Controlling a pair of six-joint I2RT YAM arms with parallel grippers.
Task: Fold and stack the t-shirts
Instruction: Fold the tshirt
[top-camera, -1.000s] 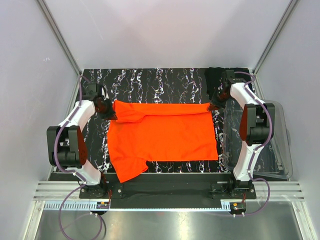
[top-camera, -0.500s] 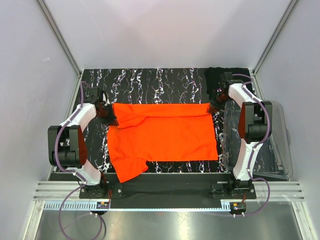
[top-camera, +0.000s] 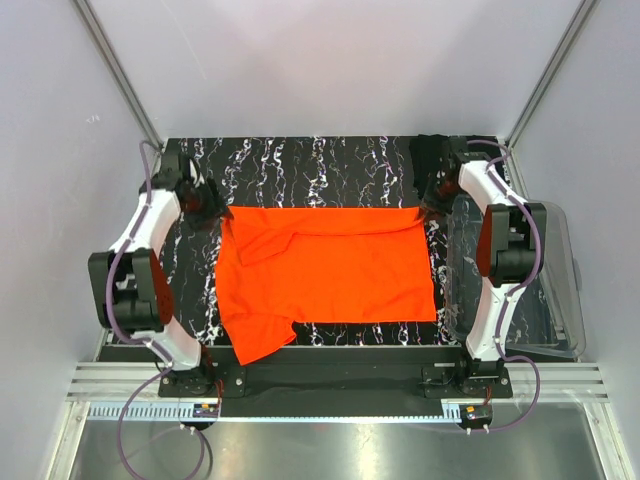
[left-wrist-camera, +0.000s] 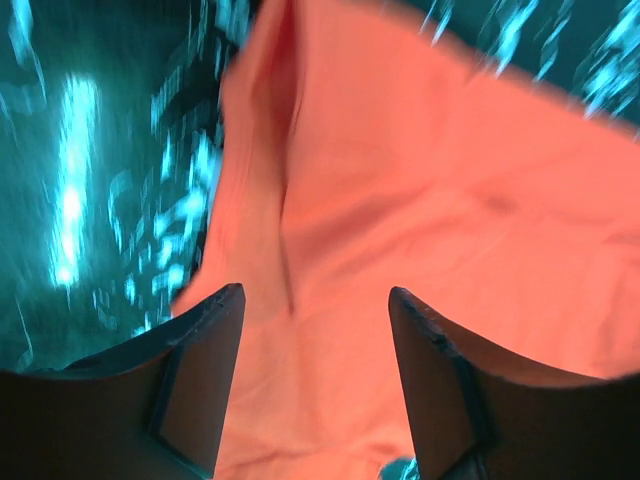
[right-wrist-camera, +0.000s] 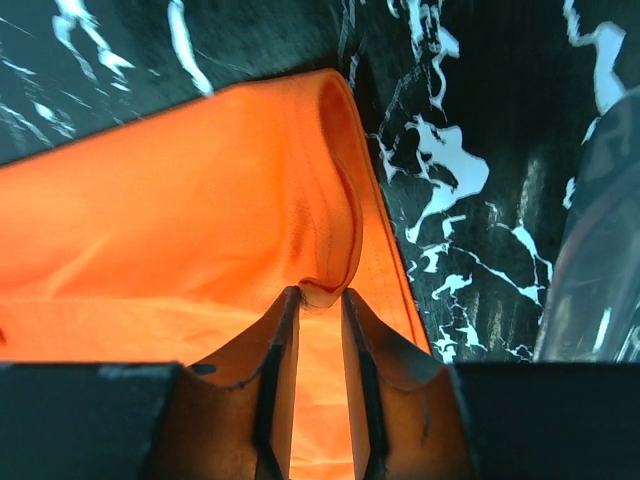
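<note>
A plain bright orange-red cotton t-shirt (top-camera: 330, 275) lies spread flat across the middle of the black white-veined marble worktop (top-camera: 300, 165), one sleeve folded inward near its far-left corner and another trailing off the near-left edge. The left gripper (top-camera: 205, 203) hangs just beyond that far-left corner; its wrist view shows the fingers spread wide with nothing between them, orange cloth lying below. The right gripper (top-camera: 432, 203) sits at the shirt's far-right corner. Its fingers (right-wrist-camera: 275, 350) stand a narrow slit apart, and a raised fold of hem meets their tips; I cannot tell whether it is clamped. A bunched plain black t-shirt (top-camera: 428, 158) lies at the far-right corner, beside a clear plastic bin (top-camera: 555, 290).
</note>
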